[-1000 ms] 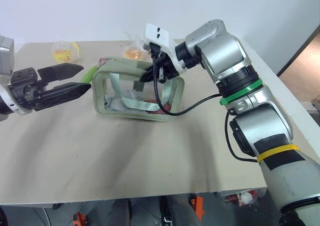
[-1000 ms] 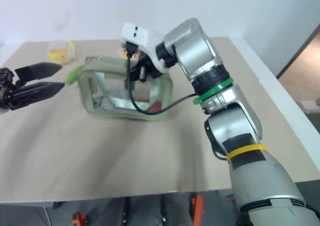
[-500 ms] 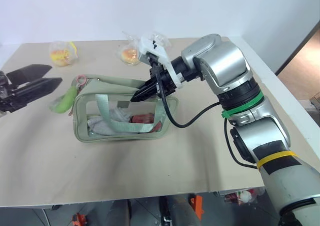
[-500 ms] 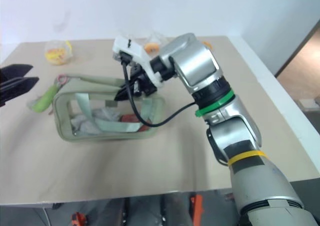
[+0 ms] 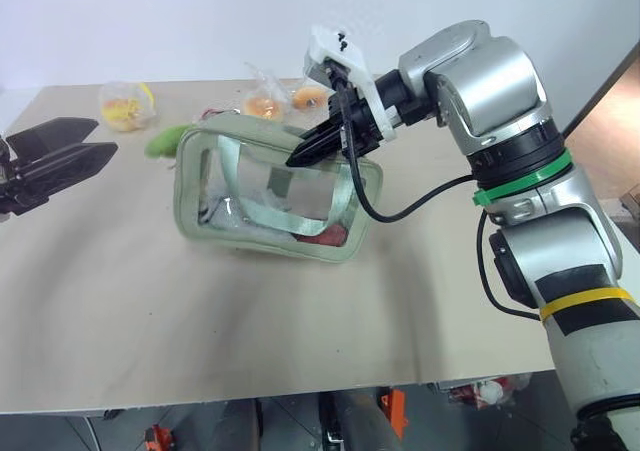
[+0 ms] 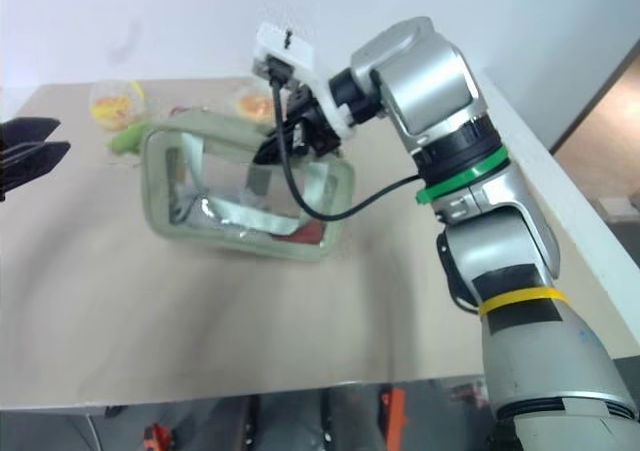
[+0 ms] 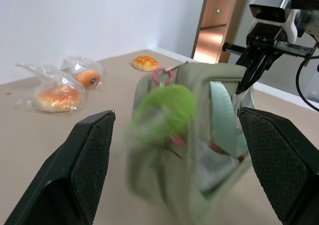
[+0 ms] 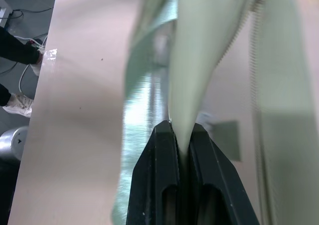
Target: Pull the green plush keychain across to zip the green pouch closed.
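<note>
The green pouch (image 5: pixel 265 196) hangs tilted from my right gripper, lifted off the table. My right gripper (image 5: pixel 297 158) is shut on the pouch's top edge, and pale green fabric is pinched between its fingers (image 8: pixel 167 185). The green plush keychain (image 5: pixel 165 141) hangs at the pouch's far left end with its pink ring (image 7: pixel 162 76) above it. My left gripper (image 5: pixel 105 137) is open at the left of the table, a short way from the keychain and touching nothing. In the left wrist view the keychain (image 7: pixel 162 112) sits between and beyond the spread fingers (image 7: pixel 92 170).
Three wrapped buns lie at the back of the table: one at the left (image 5: pixel 125 106) and two behind the pouch (image 5: pixel 265 103) (image 5: pixel 308 96). The table's front edge (image 5: pixel 300 396) is bare. The table's right edge (image 5: pixel 590 211) runs close past my right arm.
My left gripper has drawn away to the left from the keychain, still open. The right gripper has kept its hold and pulled the pouch up and back, tilting it.
</note>
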{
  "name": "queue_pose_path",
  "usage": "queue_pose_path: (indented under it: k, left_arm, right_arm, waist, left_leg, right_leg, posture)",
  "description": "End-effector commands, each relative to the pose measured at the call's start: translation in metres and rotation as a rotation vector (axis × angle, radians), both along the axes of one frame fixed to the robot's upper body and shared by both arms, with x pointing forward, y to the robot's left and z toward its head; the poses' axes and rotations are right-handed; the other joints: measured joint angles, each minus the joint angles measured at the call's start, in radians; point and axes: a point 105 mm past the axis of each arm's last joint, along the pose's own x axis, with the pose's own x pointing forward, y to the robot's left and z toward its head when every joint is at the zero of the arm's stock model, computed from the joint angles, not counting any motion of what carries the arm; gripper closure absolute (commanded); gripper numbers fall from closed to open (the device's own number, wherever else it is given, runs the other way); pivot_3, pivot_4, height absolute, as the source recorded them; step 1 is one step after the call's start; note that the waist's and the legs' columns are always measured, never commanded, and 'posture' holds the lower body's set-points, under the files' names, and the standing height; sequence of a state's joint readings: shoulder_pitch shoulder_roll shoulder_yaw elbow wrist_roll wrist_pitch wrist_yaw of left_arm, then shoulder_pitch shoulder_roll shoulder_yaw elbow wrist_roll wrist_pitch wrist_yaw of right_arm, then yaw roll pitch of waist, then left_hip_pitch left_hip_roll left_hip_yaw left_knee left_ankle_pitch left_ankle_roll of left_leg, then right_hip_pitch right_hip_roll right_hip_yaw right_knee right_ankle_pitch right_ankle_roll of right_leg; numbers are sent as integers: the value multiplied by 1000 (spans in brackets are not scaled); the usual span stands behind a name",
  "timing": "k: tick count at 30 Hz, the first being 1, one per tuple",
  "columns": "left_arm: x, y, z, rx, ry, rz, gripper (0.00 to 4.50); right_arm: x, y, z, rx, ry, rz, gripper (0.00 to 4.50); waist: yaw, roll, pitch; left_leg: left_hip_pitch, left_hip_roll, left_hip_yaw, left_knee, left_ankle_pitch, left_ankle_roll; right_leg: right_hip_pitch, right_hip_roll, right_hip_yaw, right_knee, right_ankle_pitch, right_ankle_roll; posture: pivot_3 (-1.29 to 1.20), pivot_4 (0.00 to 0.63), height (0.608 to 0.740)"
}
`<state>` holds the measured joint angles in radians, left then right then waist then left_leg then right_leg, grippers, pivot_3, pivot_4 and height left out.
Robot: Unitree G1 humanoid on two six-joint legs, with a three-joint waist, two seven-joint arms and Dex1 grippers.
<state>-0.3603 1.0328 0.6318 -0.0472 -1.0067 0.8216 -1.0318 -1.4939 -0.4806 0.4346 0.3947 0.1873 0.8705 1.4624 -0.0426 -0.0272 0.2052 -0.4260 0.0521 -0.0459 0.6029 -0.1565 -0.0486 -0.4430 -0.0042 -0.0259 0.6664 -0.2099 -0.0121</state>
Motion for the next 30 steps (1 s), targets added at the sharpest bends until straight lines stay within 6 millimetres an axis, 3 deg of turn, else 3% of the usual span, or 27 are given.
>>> queue_pose_path:
  k: [1,7,13,18,23,30]
  left_arm:
    - [-1,2,9,-4,-50,5,412]
    - [0,1,9,-8,-50,3,412]
    - [-3,2,8,-14,-45,15,412]
    - [-6,3,7,-6,-35,24,412]
    - [-5,7,3,2,-16,39,412]
    - [5,29,-21,-11,79,97,412]
  right_arm:
    - [-10,3,18,3,-77,46,4414]
    - [-11,10,0,-4,-52,68,4414]
    - [-6,39,-50,7,10,73,4414]
    - [-11,40,-43,59,51,95,4414]
    - [-18,32,-30,96,64,141,2879]
    - [-50,9,13,185,56,289,472]
  waist:
    - [-4,0,0]
    - [-4,0,0]
    - [-5,-1,-1]
    - [-4,-3,-2]
    - [-3,-3,-2]
    - [-3,-3,-2]
  left_leg:
    - [0,0,0,0,0,0]
    - [0,2,0,0,0,0]
    - [2,2,1,0,0,0]
    - [2,3,0,1,0,0]
    - [2,3,0,1,0,0]
    - [2,4,1,0,0,0]
  right_leg:
    - [0,0,0,0,0,0]
    - [0,2,0,0,0,-1]
    - [0,2,1,1,0,-1]
    - [1,3,0,2,1,-2]
    - [1,3,0,2,1,-2]
    - [0,4,0,1,1,-2]
  posture:
    - [0,150,740]
    - [0,150,740]
    - [0,150,740]
    - [0,150,740]
    - [0,150,740]
    - [0,150,740]
